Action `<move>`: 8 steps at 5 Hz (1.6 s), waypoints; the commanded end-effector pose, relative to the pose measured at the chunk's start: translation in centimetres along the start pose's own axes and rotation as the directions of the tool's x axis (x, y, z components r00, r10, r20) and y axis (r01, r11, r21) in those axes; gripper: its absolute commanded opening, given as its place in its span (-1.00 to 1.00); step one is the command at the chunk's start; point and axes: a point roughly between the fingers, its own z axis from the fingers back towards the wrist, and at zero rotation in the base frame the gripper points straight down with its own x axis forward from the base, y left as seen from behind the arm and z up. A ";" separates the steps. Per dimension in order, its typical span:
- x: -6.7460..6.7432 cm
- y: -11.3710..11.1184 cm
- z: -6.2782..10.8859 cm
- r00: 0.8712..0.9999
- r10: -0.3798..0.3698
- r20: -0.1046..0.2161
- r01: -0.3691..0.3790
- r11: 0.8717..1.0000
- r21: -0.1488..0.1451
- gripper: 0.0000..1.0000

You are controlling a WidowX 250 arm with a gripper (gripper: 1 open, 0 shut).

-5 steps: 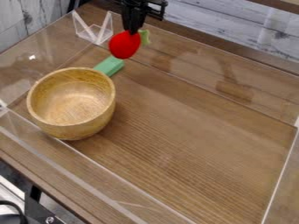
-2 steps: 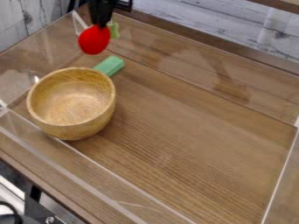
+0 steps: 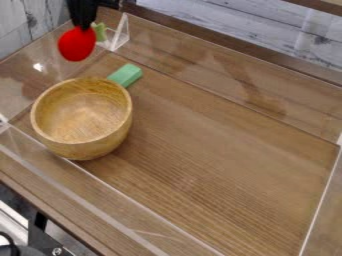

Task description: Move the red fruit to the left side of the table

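The red fruit (image 3: 75,44), a small round bright-red toy with a green leafy top, hangs above the far left part of the table (image 3: 227,130). My gripper (image 3: 84,24) comes down from the top edge, dark and narrow, and is shut on the red fruit's top. The fruit sits clear of the tabletop, above and behind the wooden bowl. Most of the arm is cut off by the frame's upper edge.
A wooden bowl (image 3: 82,118) stands at the left. A flat green block (image 3: 126,75) lies just behind its rim. Low clear acrylic walls (image 3: 201,40) edge the tabletop, with a clear corner piece (image 3: 112,33) beside the gripper.
The gripper has carried the red fruit steadily leftward, from above the green block to the far left corner area. The bowl and block have not moved.
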 end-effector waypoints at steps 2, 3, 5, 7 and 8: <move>0.6 1.6 0.0 0.999 -0.005 0.053 0.004 1.000 0.023 -1.00; 0.7 1.4 -1.5 0.999 -0.022 0.042 0.021 0.999 0.026 -1.00; 0.7 0.8 -3.1 0.998 -0.046 0.031 0.046 0.999 0.020 1.00; 0.8 1.5 -0.7 0.997 -0.073 0.027 0.074 0.997 -0.030 1.00; 1.5 1.1 1.5 0.998 -0.056 0.025 0.058 0.996 -0.066 1.00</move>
